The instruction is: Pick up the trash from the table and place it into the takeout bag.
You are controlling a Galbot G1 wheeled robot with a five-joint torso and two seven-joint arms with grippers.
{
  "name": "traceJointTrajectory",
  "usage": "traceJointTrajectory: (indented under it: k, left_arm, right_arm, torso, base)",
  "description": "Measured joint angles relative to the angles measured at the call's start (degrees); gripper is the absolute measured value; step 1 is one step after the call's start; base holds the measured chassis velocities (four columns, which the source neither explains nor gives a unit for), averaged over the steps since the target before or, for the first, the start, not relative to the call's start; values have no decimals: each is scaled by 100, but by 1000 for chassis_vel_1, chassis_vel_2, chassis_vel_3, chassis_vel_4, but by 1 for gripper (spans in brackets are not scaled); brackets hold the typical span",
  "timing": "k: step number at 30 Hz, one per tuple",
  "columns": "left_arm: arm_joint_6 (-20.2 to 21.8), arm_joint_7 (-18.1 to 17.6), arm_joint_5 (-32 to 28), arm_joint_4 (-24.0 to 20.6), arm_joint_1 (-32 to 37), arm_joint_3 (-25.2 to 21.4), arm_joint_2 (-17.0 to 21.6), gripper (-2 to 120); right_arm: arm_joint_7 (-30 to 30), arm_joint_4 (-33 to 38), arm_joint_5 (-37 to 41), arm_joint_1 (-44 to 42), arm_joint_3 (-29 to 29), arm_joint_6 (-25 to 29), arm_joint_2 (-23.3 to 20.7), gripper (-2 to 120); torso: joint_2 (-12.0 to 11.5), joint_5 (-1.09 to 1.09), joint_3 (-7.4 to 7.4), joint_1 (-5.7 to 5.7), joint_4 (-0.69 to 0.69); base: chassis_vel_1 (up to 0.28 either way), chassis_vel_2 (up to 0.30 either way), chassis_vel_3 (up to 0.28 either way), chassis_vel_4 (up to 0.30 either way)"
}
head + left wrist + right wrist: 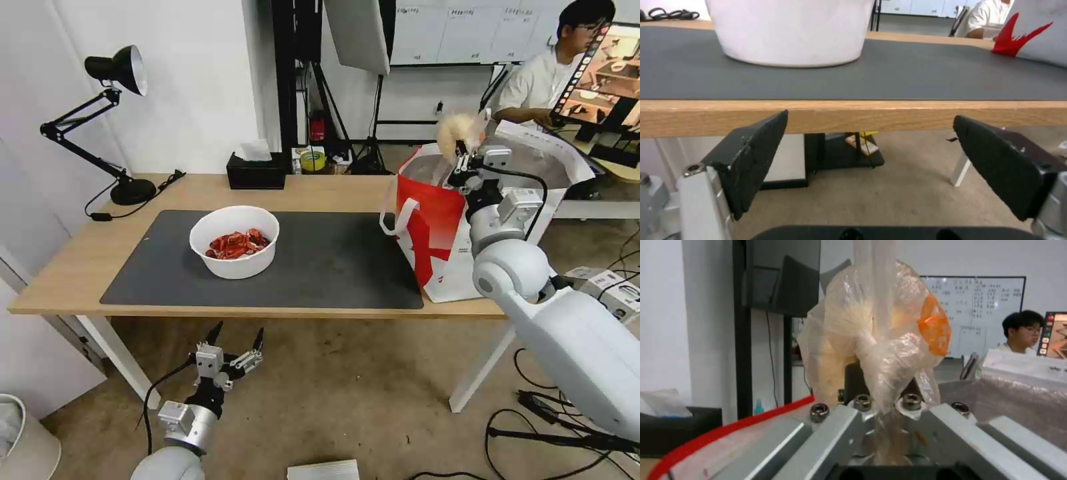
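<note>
The head view looks forward and down from above the table's (pixel 80 267) near edge, taking in its whole top and the room behind. The left wrist view sits low, below that edge, facing across the dark grey mat (pixel 889 76) close to the white bowl (pixel 791 30), which the head view shares. The right wrist view looks level across the takeout bag's (pixel 1018 400) mouth toward the whiteboard (pixel 978 310).

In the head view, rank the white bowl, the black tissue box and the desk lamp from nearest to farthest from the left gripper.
Measured from the left gripper, open below the table's near edge:
1. White bowl of crayfish shells, on the grey mat just beyond the gripper.
2. Black tissue box, at the table's far edge behind the bowl.
3. Desk lamp, at the far left corner.
</note>
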Motion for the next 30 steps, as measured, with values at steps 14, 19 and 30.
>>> traceJointTrajectory:
  k: [14,19,30]
  left_arm:
    - [-1,-6,15,19,-58,131,9,100]
    - [4,-8,41,14,-54,150,-4,100]
    - [9,-13,57,-62,6,102,2,100]
  right_arm:
    - [20,-12,32,-95,154,-151,-149,48]
    - [20,-11,38,-90,156,-152,-177,65]
    - [9,44,61,-86,166,-152,-227,99]
  torso:
    - [0,-1,0,0,0]
    - [0,-1,0,0,0]
    - [0,0,0,0,0]
  base:
    - [0,0,0,0]
    - [0,0,0,0]
    - [0,0,0,0]
